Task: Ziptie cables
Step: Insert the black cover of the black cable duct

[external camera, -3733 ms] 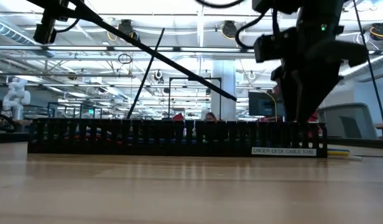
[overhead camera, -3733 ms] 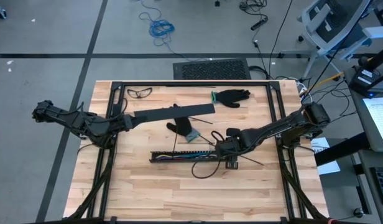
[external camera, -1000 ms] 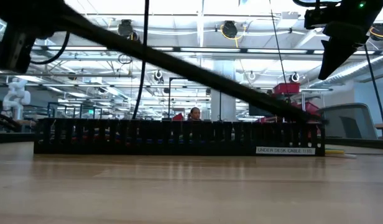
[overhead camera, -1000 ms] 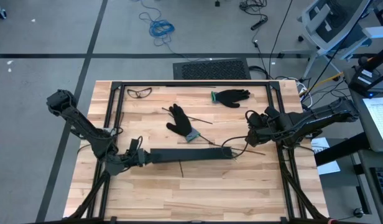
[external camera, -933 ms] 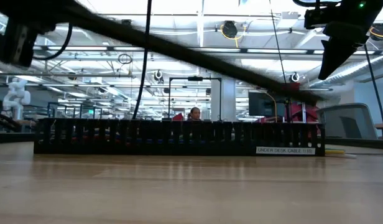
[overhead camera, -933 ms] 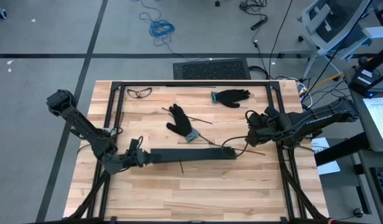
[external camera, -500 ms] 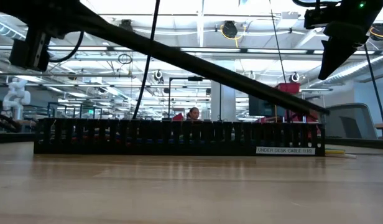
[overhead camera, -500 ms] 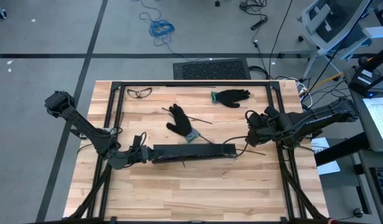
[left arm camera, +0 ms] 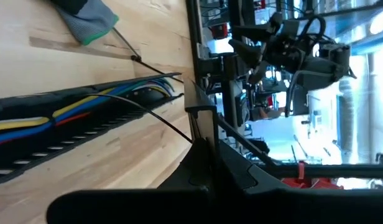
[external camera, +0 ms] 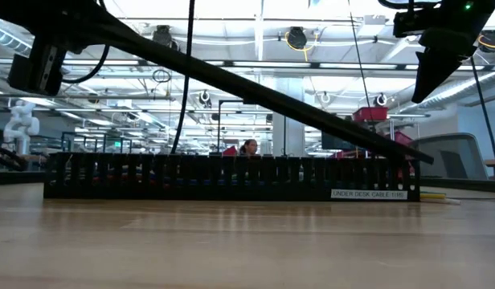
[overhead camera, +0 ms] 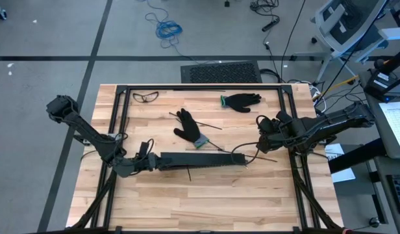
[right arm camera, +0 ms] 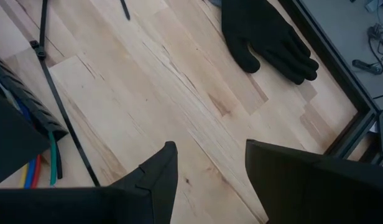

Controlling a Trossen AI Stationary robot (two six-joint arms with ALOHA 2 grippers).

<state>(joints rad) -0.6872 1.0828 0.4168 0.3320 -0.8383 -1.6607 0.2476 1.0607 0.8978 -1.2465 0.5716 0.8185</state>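
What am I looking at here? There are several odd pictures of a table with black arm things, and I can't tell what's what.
These are four camera views of one robot with two dark arms at a wooden table. One camera looks straight down, one sits at tabletop height, and one rides on each wrist. The left gripper has its jaws shut on a long black cover strip, tilted over a black slotted tray that holds the coloured cables. The right gripper waits off the tray's end with jaws open and empty. Also lying there: two black gloves, safety glasses and thin black zip ties.
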